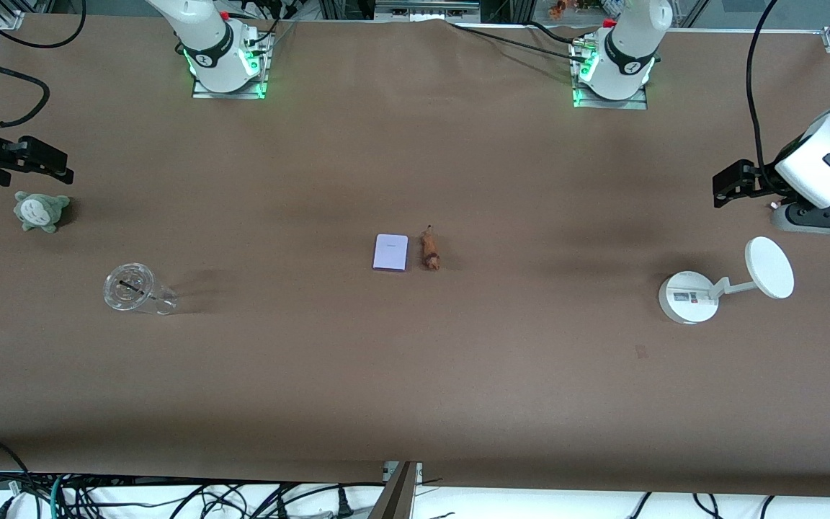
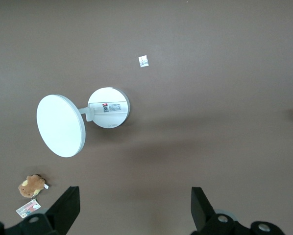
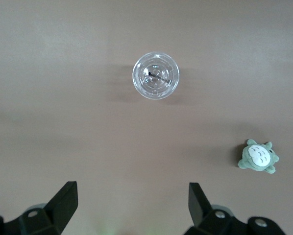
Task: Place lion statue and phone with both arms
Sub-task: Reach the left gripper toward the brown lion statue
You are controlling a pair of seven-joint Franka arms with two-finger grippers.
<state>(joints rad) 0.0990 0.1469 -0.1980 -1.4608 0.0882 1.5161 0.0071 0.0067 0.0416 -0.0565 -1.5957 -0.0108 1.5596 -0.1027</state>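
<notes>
Lion statue (image 1: 430, 249) beside phone (image 1: 390, 252) — long axis toward bases — both grippers' jaws spread, empty.

Even, diffuse overhead light; soft faint shadows on the matte brown table (image 1: 415, 375), none hard. Green glow at both arm bases. Sharp focus throughout, no glare.

Plain brown surface (image 1: 415, 375). The phone (image 1: 390, 252) is pale lavender-white with a dark edge; the lion statue (image 1: 430, 249) orange-brown. A grey-green plush toy (image 1: 41, 210) has a white belly. The stand (image 1: 689, 296) is white, the cup (image 1: 132, 288) clear. Both sets of fingers (image 2: 68, 208) (image 3: 63, 203) are black.
</notes>
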